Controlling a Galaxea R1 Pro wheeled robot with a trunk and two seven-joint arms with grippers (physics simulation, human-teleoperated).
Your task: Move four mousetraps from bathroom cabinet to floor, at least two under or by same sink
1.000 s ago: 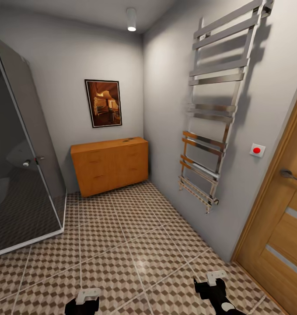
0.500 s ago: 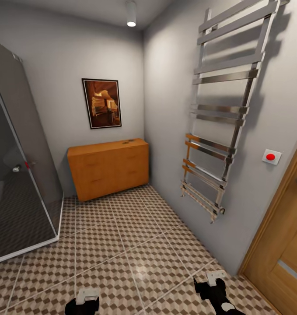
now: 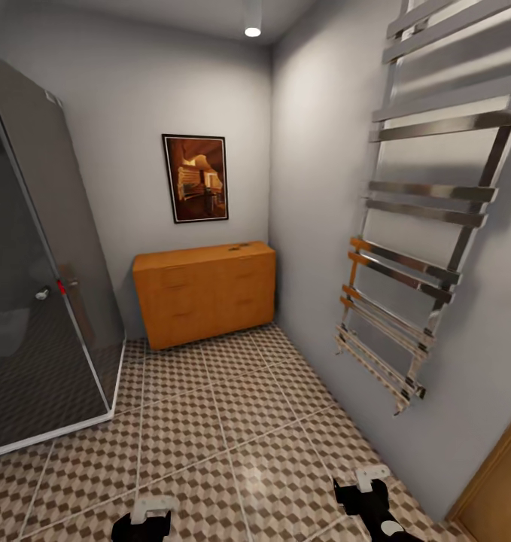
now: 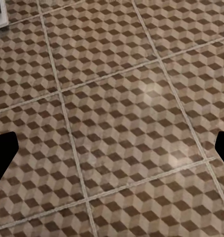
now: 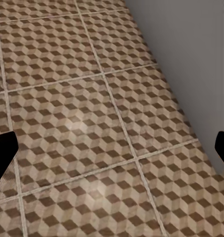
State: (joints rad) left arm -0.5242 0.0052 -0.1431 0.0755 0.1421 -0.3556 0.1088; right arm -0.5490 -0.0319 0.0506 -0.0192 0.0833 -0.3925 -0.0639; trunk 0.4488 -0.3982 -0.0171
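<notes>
Black fingertips sit far apart at the two edges of each wrist view, so both grippers are spread wide with nothing between them, just patterned tile underneath. From the head camera the left gripper [image 3: 151, 512] pokes in at about 7 o'clock and the right gripper [image 3: 364, 485] at about 5 o'clock, both low over the bathroom floor [image 3: 232, 421]. Right wrist cam also catches the grey wall [image 5: 191, 54] just beside that arm.

Further out, at 12 o'clock, the cabinet [image 3: 205, 292] stands against the back wall, drawers shut, with a couple of small dark things on top that could be the mousetraps [image 3: 238, 246], too tiny to be sure. Open tile all the way there. Glass shower enclosure [image 3: 37, 286] is at 9 o'clock, chrome towel rail [image 3: 421, 248] at 2 to 3 o'clock, framed picture [image 3: 196, 178] above the cabinet, ceiling light [image 3: 252, 22] overhead.
</notes>
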